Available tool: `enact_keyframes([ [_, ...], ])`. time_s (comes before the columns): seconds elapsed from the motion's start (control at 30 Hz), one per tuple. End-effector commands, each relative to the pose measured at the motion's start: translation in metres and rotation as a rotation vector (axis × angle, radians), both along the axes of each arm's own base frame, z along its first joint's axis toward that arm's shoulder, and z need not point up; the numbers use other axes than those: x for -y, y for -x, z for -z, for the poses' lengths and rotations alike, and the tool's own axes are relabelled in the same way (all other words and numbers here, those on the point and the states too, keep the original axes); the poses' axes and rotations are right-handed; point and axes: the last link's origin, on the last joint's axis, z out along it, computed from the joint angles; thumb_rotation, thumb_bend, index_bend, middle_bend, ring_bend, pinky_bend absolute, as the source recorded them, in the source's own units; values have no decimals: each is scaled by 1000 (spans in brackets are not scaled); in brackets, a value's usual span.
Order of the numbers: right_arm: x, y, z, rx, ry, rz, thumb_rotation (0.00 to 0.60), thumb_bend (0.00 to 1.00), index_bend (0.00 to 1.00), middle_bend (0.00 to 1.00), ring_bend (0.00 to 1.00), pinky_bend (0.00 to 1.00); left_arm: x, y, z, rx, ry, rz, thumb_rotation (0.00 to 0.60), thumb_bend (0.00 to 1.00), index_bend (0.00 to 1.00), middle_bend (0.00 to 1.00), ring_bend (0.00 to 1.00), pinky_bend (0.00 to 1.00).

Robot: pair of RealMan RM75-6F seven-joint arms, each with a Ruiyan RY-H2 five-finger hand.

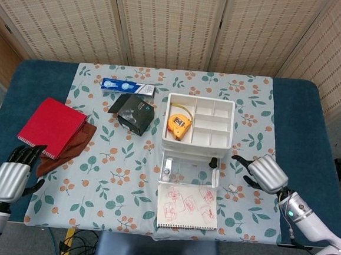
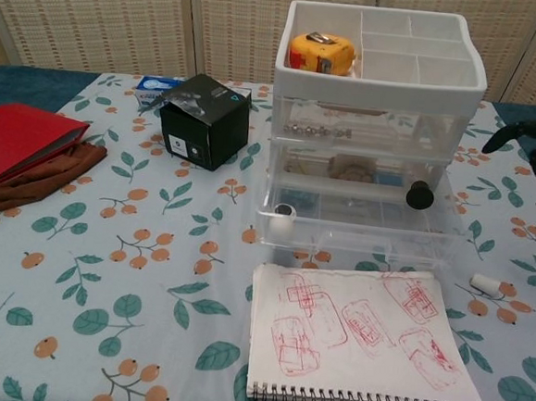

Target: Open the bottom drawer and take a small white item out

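1. Bottom drawer (image 2: pixel 359 228) stands pulled out
2. White item (image 2: pixel 483 285) lies on the desk (image 1: pixel 296 108) right of the drawer
3. Right robot hand (image 1: pixel 265 173) hovers above, fingers spread, holding nothing
4. Left robot hand (image 1: pixel 14 174) spread, holding nothing

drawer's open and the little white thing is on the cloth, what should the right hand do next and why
Probably draw the right hand back to rest. The small white item already lies on the tablecloth beside the open bottom drawer, apart from the hand, whose fingers are spread and hold nothing. The take-out looks done. Pushing the drawer shut could be a tidy extra, though the task does not ask for it.
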Motion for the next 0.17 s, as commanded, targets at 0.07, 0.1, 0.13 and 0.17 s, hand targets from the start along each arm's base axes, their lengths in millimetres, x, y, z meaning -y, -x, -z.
enact_keyframes([
  [0.07, -21, 9, -36, 0, 130, 83, 600, 379, 191, 354, 443, 611, -1, -1, 1, -1, -2, 3, 600, 228, 101, 160, 168, 111],
  [0.1, -27, 12, -42, -1, 151, 108, 600, 379, 186, 317, 377, 547, -1, -1, 1, -3, -3, 3, 600, 228, 101, 160, 167, 111],
  [0.13, -32, 14, -47, -1, 168, 126, 600, 379, 177, 287, 320, 488, -1, -1, 1, -4, -3, 3, 600, 228, 101, 160, 167, 111],
  [0.17, -36, 16, -51, 1, 186, 141, 600, 379, 170, 267, 282, 444, -1, -1, 2, -5, -4, 4, 600, 228, 101, 161, 167, 111],
])
